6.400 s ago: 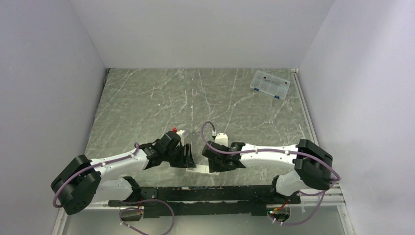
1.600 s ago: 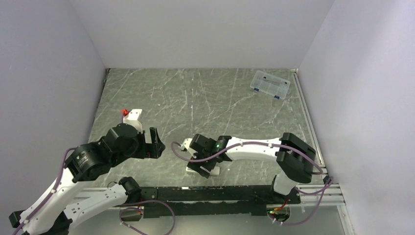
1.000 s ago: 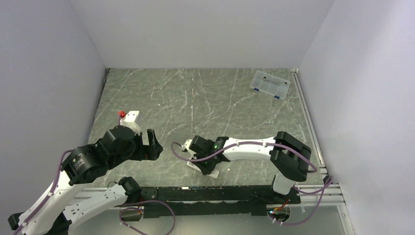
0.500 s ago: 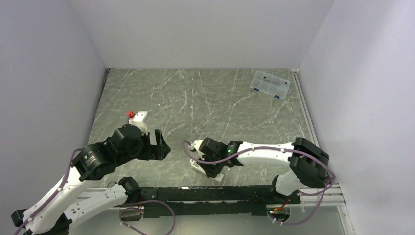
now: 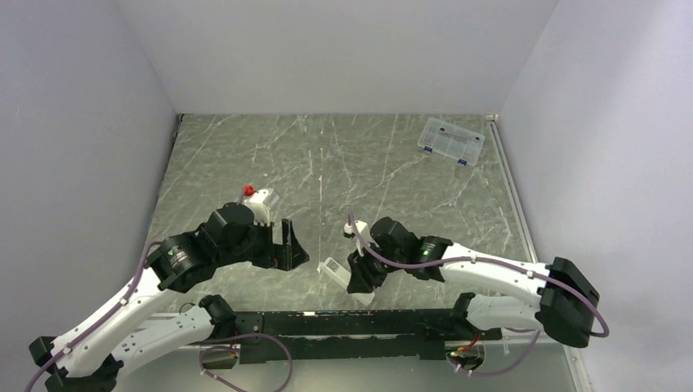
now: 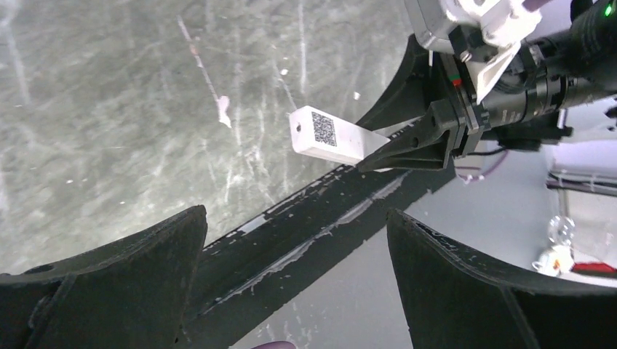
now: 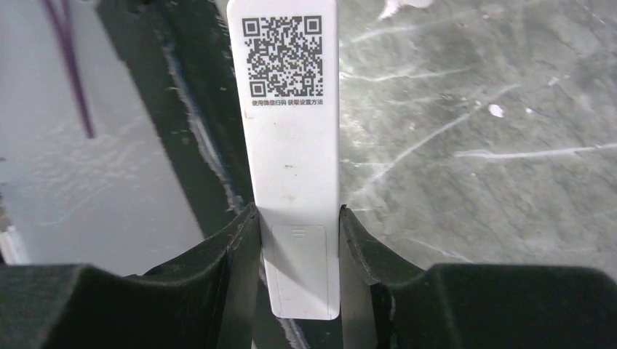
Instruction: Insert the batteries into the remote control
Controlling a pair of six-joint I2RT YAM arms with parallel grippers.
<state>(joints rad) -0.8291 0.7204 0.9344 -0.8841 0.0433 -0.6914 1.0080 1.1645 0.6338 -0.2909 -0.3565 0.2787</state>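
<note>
As right gripper (image 7: 298,217) clamps it, remote (image 7: 291,142) juts leftward.

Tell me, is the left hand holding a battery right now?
No, the left hand is wide open with nothing in it, while the right hand grips the remote.

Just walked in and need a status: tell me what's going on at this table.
The right hand is clamped on one end of the white remote control, whose QR-code face is turned toward that wrist camera. The rest of the bar sticks out past the fingers, over the table. The left hand hangs close by, wide open and empty, facing the remote. No batteries show in any view. A clear compartment box sits in the far right corner.
</note>
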